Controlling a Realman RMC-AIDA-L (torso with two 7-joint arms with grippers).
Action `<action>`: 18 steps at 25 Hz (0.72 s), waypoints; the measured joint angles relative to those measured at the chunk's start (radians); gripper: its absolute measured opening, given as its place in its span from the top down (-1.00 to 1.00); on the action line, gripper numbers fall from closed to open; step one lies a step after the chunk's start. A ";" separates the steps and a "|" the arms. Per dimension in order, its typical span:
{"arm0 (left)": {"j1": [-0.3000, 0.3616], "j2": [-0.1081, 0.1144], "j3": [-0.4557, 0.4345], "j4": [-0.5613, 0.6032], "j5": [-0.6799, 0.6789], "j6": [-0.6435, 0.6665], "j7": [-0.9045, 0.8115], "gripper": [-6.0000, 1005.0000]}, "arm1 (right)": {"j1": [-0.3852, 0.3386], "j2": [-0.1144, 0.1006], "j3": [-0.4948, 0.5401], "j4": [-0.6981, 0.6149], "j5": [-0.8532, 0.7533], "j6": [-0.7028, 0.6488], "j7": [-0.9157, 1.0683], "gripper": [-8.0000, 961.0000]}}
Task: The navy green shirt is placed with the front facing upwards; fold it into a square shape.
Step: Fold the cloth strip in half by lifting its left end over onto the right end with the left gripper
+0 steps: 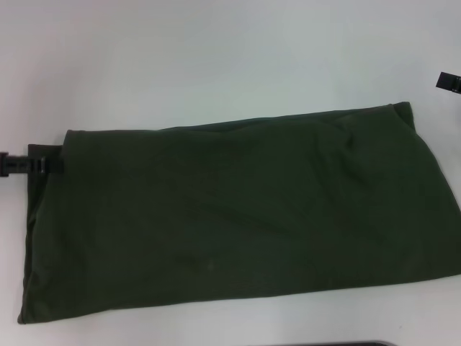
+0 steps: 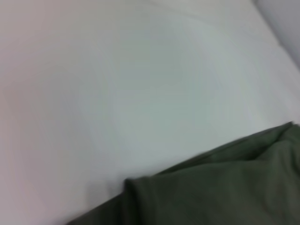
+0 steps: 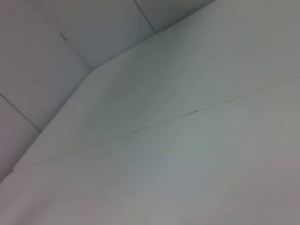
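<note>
Left end effector (image 1: 32, 165) sits at the tabletop's left edge, its dark tip touching the left end of the navy green shirt (image 1: 238, 216); whether it is spread or pinching cloth cannot be told. 1 shirt lies on the white tabletop (image 1: 216, 58), folded into a long band with only plain green showing, stretching from the near left corner toward the right edge. Farther off, the right end effector (image 1: 449, 81) pokes in at the right edge, apart from the shirt; its state cannot be told.
</note>
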 joint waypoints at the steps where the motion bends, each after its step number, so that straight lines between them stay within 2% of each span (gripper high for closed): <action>1: -0.002 -0.001 -0.002 -0.004 -0.007 0.009 0.002 -0.67 | 0.000 0.000 0.000 0.000 0.000 0.000 0.000 -0.91; 6: -0.006 -0.006 -0.002 -0.003 -0.036 0.062 0.007 -0.67 | -0.003 0.000 0.000 0.000 0.000 -0.004 0.000 -0.91; 7: -0.003 -0.017 0.008 0.003 -0.030 0.080 0.013 -0.67 | -0.003 0.001 0.000 0.000 0.000 -0.003 -0.002 -0.91; 9: 0.002 -0.024 0.015 0.004 -0.025 0.084 0.018 -0.67 | -0.003 0.001 0.000 0.002 0.000 -0.002 -0.006 -0.91; 18: 0.022 -0.040 0.024 0.014 0.023 0.042 0.020 -0.67 | 0.000 0.004 0.000 0.006 -0.004 0.001 -0.008 -0.91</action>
